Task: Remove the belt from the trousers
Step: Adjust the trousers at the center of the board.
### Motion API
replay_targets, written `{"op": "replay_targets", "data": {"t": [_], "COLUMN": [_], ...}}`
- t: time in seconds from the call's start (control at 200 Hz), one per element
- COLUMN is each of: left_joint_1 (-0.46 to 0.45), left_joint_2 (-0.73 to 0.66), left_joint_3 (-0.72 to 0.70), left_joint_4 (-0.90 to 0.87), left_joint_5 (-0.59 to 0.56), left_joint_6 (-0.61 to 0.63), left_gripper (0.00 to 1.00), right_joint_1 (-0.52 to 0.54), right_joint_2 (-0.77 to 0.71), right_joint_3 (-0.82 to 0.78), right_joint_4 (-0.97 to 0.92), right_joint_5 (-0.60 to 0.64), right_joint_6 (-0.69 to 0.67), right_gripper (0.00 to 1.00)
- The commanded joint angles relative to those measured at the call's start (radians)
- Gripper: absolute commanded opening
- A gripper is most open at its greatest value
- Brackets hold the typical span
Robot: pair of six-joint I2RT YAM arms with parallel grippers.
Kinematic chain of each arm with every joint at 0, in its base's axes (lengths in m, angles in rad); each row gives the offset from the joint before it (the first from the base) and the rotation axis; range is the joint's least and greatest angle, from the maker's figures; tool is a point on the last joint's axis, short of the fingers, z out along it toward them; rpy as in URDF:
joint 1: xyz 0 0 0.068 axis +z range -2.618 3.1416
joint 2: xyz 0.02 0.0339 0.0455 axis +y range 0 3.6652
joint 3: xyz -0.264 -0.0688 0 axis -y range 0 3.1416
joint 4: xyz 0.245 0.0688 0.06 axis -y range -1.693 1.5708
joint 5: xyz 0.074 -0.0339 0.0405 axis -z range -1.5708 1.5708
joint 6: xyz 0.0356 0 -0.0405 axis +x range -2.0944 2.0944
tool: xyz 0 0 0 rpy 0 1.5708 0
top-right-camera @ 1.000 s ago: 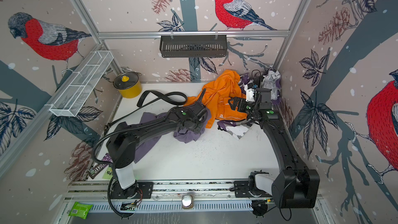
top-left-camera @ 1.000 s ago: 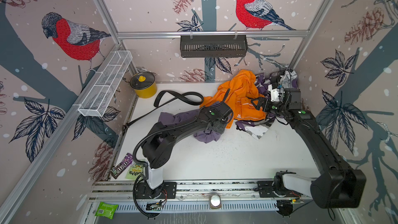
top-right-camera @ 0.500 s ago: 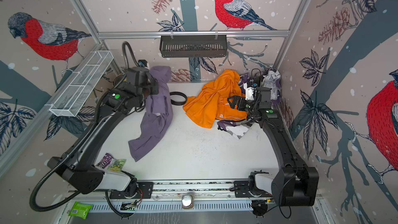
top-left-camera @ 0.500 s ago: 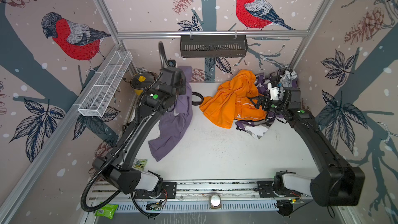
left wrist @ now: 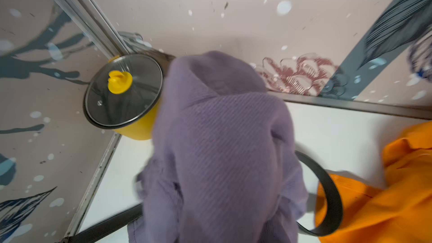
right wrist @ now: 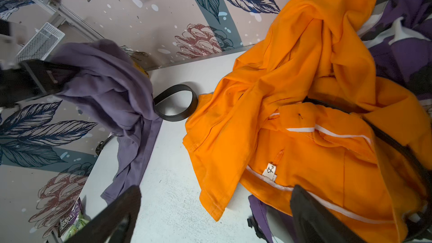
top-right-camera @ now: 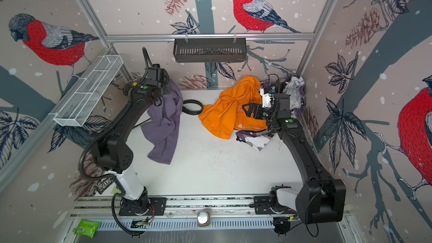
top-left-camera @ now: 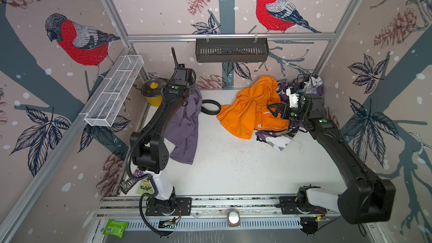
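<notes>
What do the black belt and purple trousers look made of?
Belt: probably leather or imitation, smooth matte black; it holds a stiff loop on edge. Trousers: soft matte cloth, apparently woven; fine diagonal ribbing, limp folds.

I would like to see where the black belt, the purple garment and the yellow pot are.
Belt point(left wrist: 333, 197): left wrist view, on the strap of its loop.
Purple garment point(top-left-camera: 187, 122): in a top view, on its middle.
Yellow pot point(left wrist: 131, 100): left wrist view, on its glass lid.
</notes>
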Motion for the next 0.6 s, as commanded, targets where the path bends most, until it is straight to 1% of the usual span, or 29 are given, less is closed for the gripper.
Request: {"op": "replay_targets", "data": {"t": [0.0,0.035,0.08,0.095,0.115,0.135,0.16,0.17,0.18,0.21,0.23,0.245,0.285,0.325,0.385,0.455,0.52,0.595], "left_joint_1": [0.03,0.033,0.034,0.034,0.034,0.034,0.035,0.036,0.035,0.036,0.036,0.037,0.035,0.03,0.011,-0.029,-0.073,-0.112], "left_joint_2": [0.08,0.11,0.15,0.163,0.181,0.202,0.235,0.248,0.263,0.309,0.337,0.357,0.392,0.406,0.396,0.352,0.29,0.218], "left_joint_3": [0.041,0.066,0.114,0.13,0.154,0.178,0.222,0.24,0.259,0.327,0.377,0.412,0.487,0.54,0.556,0.497,0.4,0.29], "left_joint_4": [0.098,0.106,0.104,0.101,0.095,0.088,0.071,0.061,0.05,0.004,-0.033,-0.057,-0.121,-0.179,-0.222,-0.215,-0.171,-0.109], "left_joint_5": [-0.014,-0.024,-0.027,-0.028,-0.029,-0.034,-0.043,-0.05,-0.059,-0.081,-0.096,-0.102,-0.103,-0.099,-0.093,-0.104,-0.127,-0.126], "left_joint_6": [0.02,0.036,0.059,0.067,0.074,0.083,0.092,0.094,0.095,0.093,0.086,0.08,0.064,0.018,-0.03,-0.049,-0.052,-0.051], "left_gripper": [0.14,0.11,0.11,0.12,0.18,0.3,0.51,0.57,0.65,0.86,0.95,0.99,1.0,1.0,1.0,1.0,1.0,1.0], "right_joint_1": [0.008,0.01,0.013,0.012,0.012,0.014,0.014,0.014,0.014,0.016,0.017,0.018,0.021,0.023,0.024,0.027,0.028,0.033], "right_joint_2": [0.002,0.002,0.002,0.002,0.002,0.002,0.002,0.002,0.002,0.002,0.002,0.002,0.002,0.002,0.002,0.029,0.043,0.062], "right_joint_3": [-0.013,-0.016,-0.018,-0.018,-0.019,-0.02,-0.02,-0.02,-0.02,-0.02,-0.02,-0.02,-0.018,-0.017,-0.019,-0.026,-0.027,-0.023], "right_joint_4": [0.036,0.037,0.038,0.037,0.037,0.037,0.036,0.037,0.037,0.038,0.038,0.038,0.037,0.032,0.03,0.036,0.039,0.041], "right_joint_5": [-0.004,-0.004,-0.004,-0.004,-0.004,-0.004,-0.004,-0.004,-0.004,-0.004,-0.004,-0.002,0.0,0.004,0.014,0.026,0.03,0.035], "right_joint_6": [0.006,0.009,0.008,0.009,0.009,0.009,0.009,0.009,0.009,0.01,0.01,0.01,0.009,0.008,0.009,0.011,0.012,0.01], "right_gripper": [1.0,1.0,0.99,1.0,1.0,0.99,1.0,1.0,1.0,0.99,1.0,1.0,0.99,1.0,0.99,1.0,1.0,0.99]}}
